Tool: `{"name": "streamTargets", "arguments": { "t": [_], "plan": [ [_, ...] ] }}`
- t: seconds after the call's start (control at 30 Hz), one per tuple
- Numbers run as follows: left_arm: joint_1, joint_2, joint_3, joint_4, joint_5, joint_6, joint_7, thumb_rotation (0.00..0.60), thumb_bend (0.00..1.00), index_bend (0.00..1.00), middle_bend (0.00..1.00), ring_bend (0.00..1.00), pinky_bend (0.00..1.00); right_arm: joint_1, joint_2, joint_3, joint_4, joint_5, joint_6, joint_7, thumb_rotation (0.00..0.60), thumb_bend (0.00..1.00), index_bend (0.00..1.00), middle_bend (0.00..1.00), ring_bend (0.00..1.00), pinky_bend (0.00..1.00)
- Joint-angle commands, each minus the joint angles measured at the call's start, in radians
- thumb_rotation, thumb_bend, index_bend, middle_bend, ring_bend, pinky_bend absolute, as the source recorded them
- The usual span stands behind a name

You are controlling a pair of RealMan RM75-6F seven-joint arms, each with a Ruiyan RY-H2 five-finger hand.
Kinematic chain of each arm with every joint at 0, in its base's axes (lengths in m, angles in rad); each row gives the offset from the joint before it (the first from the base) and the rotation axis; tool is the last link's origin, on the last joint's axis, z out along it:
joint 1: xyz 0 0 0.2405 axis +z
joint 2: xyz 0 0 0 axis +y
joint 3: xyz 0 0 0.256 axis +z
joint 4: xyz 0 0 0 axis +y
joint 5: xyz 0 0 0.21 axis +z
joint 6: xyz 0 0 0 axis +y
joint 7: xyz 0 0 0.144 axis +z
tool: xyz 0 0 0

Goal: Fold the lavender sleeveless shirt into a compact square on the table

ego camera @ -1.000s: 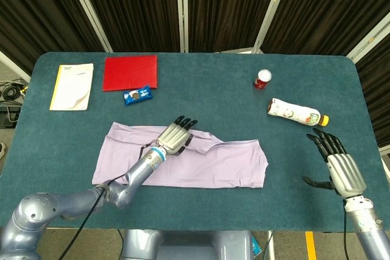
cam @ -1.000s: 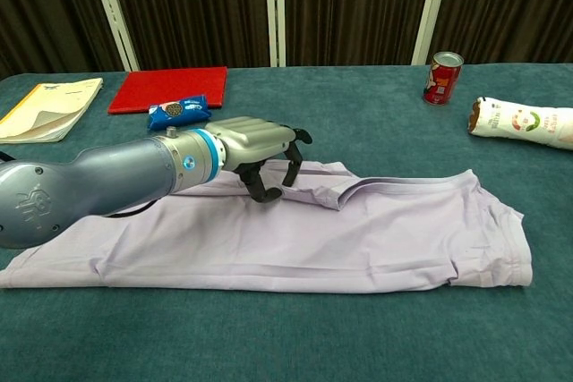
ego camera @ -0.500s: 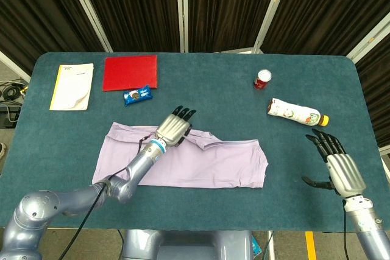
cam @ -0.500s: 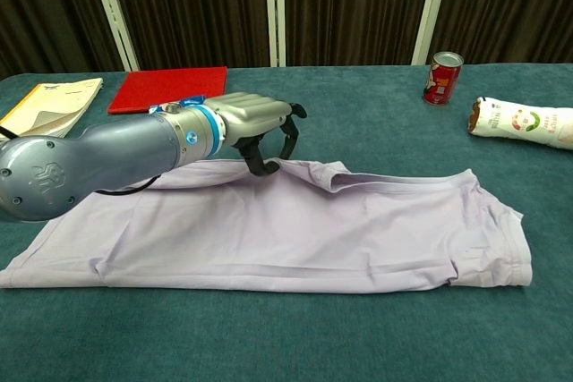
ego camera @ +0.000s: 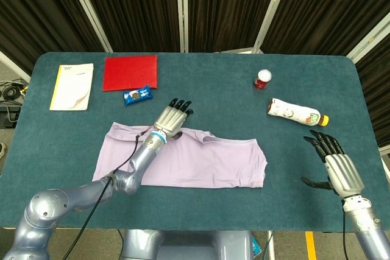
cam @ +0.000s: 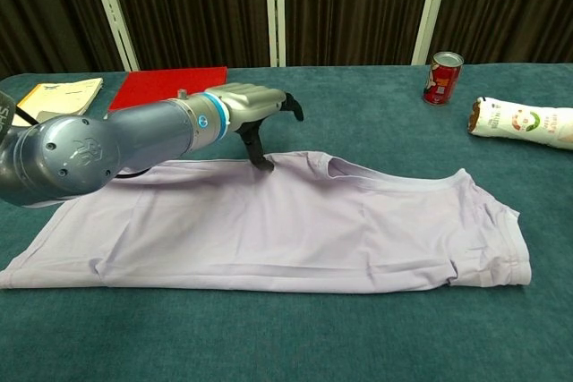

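head view shows the shirt (ego camera: 183, 161) folded once into a long band near the table's (ego camera: 201, 80) front edge; left hand (ego camera: 171, 119) touches its far edge, right hand (ego camera: 337, 165) spread, empty; squaring remains.

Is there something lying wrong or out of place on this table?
The bottle lies on its side right of the shirt, while the can stands upright. Nothing looks spilled.
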State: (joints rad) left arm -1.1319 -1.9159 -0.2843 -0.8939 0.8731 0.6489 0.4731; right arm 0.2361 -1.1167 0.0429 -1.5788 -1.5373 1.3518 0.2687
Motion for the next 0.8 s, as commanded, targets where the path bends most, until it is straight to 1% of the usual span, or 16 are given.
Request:
{"name": "streamTargets", "arguments": {
  "t": [0.03, 0.27, 0.43, 0.5, 0.63, 0.67, 0.7, 0.77, 0.8],
  "plan": [
    [0.0, 0.007, -0.011, -0.011, 0.003, 0.0, -0.028, 0.6, 0.05, 0.0, 0.0, 0.0, 0.0, 0.0, 0.0, 0.0, 0.0, 0.0, -0.002, 0.0, 0.6, 0.01, 0.17, 0.05, 0.0, 0.0],
    [0.068, 0.142, 0.003, -0.171, 0.062, 0.064, -0.087, 0.6, 0.06, 0.0, 0.0, 0.0, 0.0, -0.001, 0.003, -0.002, -0.006, -0.008, 0.0, 0.001, 0.6, 0.01, 0.17, 0.05, 0.0, 0.0],
    [0.152, 0.28, 0.037, -0.321, 0.094, 0.118, -0.124, 0.6, 0.08, 0.01, 0.0, 0.0, 0.0, -0.002, 0.005, -0.007, -0.017, -0.021, 0.002, -0.005, 0.6, 0.01, 0.18, 0.05, 0.0, 0.0],
    [0.184, 0.33, 0.059, -0.38, 0.113, 0.122, -0.149, 0.6, 0.09, 0.1, 0.0, 0.0, 0.0, -0.003, 0.005, -0.008, -0.02, -0.024, 0.003, -0.006, 0.6, 0.01, 0.18, 0.05, 0.0, 0.0],
    [0.232, 0.388, 0.106, -0.434, 0.157, 0.13, -0.185, 0.6, 0.1, 0.27, 0.0, 0.0, 0.0, -0.002, 0.005, -0.009, -0.026, -0.028, 0.003, -0.009, 0.6, 0.01, 0.19, 0.06, 0.0, 0.0],
    [0.255, 0.403, 0.13, -0.445, 0.172, 0.131, -0.205, 0.6, 0.1, 0.32, 0.0, 0.0, 0.0, -0.002, 0.005, -0.01, -0.027, -0.03, 0.002, -0.01, 0.6, 0.01, 0.19, 0.06, 0.0, 0.0],
    [0.265, 0.409, 0.141, -0.444, 0.187, 0.135, -0.216, 0.6, 0.1, 0.36, 0.0, 0.0, 0.0, -0.001, 0.005, -0.01, -0.028, -0.031, 0.001, -0.011, 0.6, 0.01, 0.19, 0.06, 0.0, 0.0],
    [0.284, 0.406, 0.164, -0.422, 0.21, 0.142, -0.231, 0.6, 0.11, 0.38, 0.0, 0.0, 0.0, -0.001, 0.004, -0.011, -0.03, -0.033, 0.001, -0.012, 0.6, 0.01, 0.19, 0.06, 0.0, 0.0],
    [0.29, 0.401, 0.17, -0.41, 0.211, 0.139, -0.239, 0.6, 0.14, 0.38, 0.0, 0.0, 0.0, -0.001, 0.004, -0.011, -0.031, -0.034, 0.001, -0.013, 0.6, 0.01, 0.19, 0.06, 0.0, 0.0]
  ]
}}
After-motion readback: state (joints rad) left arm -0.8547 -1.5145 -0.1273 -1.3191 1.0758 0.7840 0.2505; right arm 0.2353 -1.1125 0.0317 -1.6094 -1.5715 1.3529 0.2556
